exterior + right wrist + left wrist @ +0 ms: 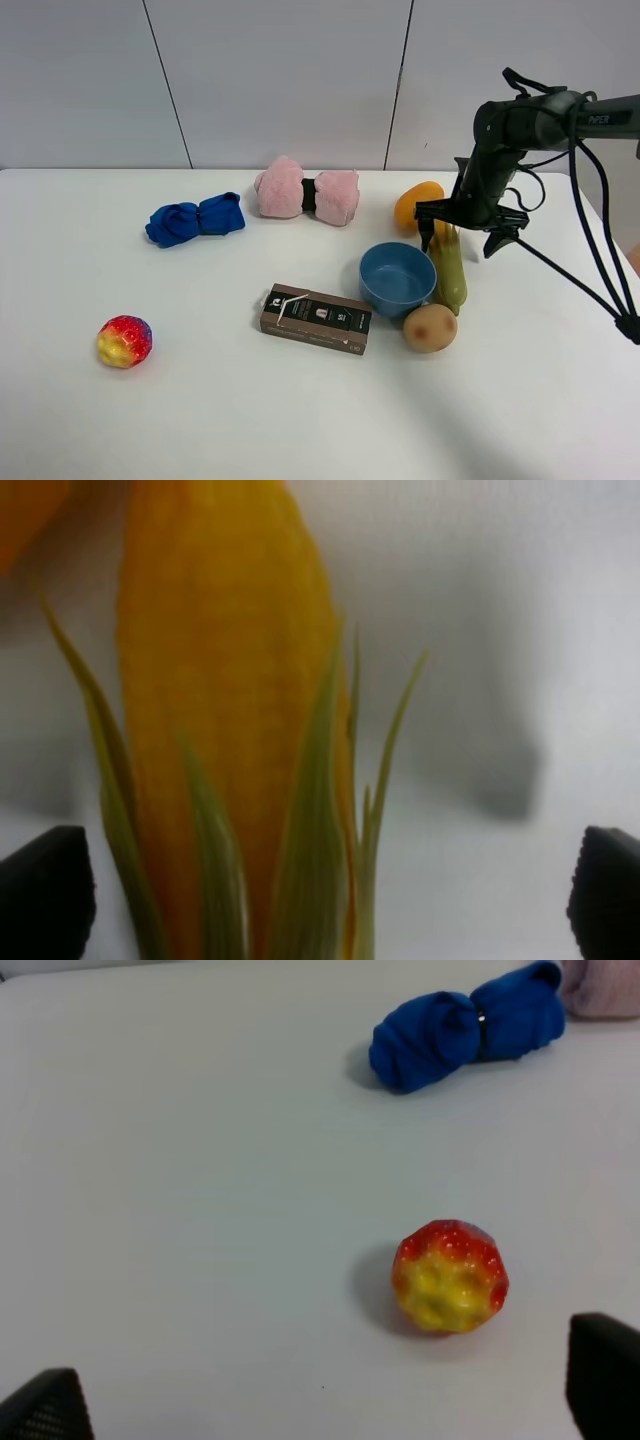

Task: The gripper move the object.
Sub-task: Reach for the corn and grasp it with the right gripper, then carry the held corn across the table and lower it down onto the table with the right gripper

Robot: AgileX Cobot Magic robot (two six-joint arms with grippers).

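The corn cob [449,265] lies on the white table just right of the blue bowl [397,277], its yellow tip pointing to the back and its green husk to the front. My right gripper [464,226] hangs open directly over the cob's yellow end, one finger on each side. In the right wrist view the cob [230,730] fills the space between the wide-apart fingertips [45,885] of the right gripper [325,900], which do not touch it. My left gripper [325,1400] is open and empty above the table near a red-yellow ball [450,1277].
An orange mango [418,205] lies just behind the cob and a tan potato [430,327] just in front. A brown box [316,318] lies left of the bowl. A pink cloth [307,192], a blue cloth [195,219] and the ball [124,341] lie further left.
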